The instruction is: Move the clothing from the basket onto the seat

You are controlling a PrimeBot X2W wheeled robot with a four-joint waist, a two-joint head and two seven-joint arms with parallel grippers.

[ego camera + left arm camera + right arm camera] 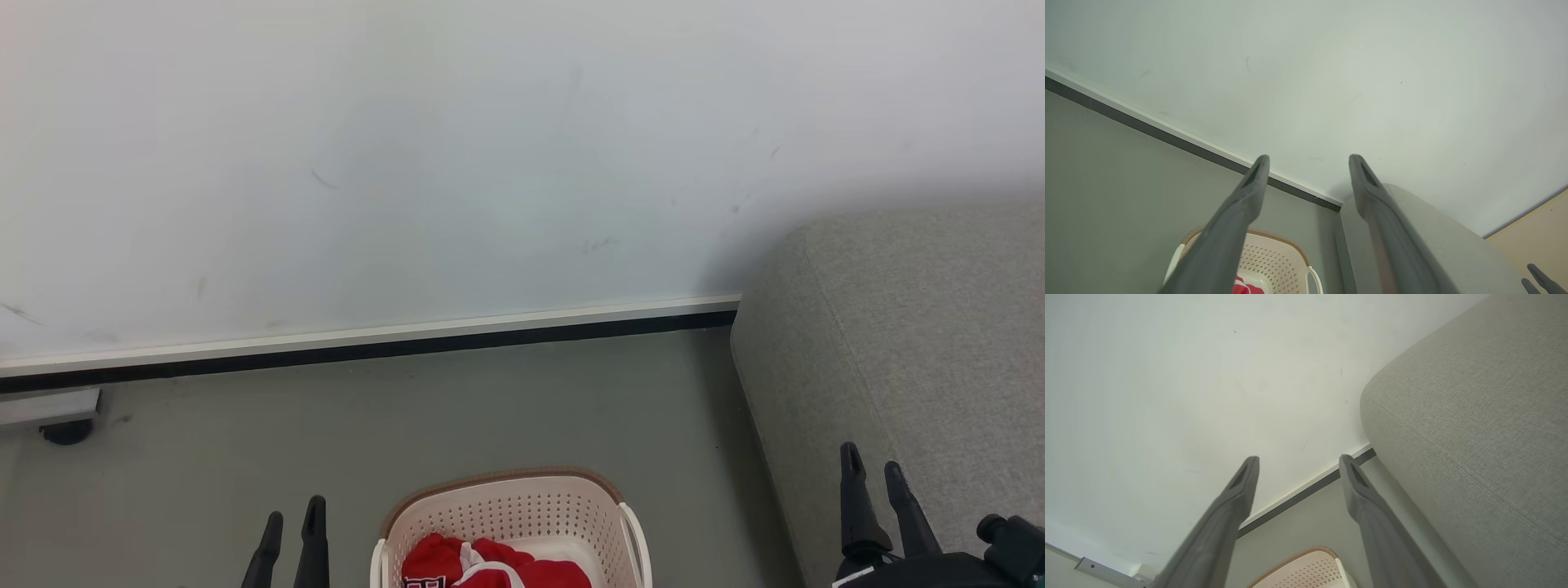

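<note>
Red clothing bunched in basket — perhaps lying crosswise; left tool, right tool spread apart.

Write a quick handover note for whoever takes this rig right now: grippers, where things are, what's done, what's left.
Left gripper: open, empty, left of the basket.
Right gripper: open, empty, by the seat.
Clothing: red and white, lying in the basket on the floor.
Done: nothing yet; no clothing on the seat's visible part.
Left: move the clothing onto the seat, right of the basket.
</note>
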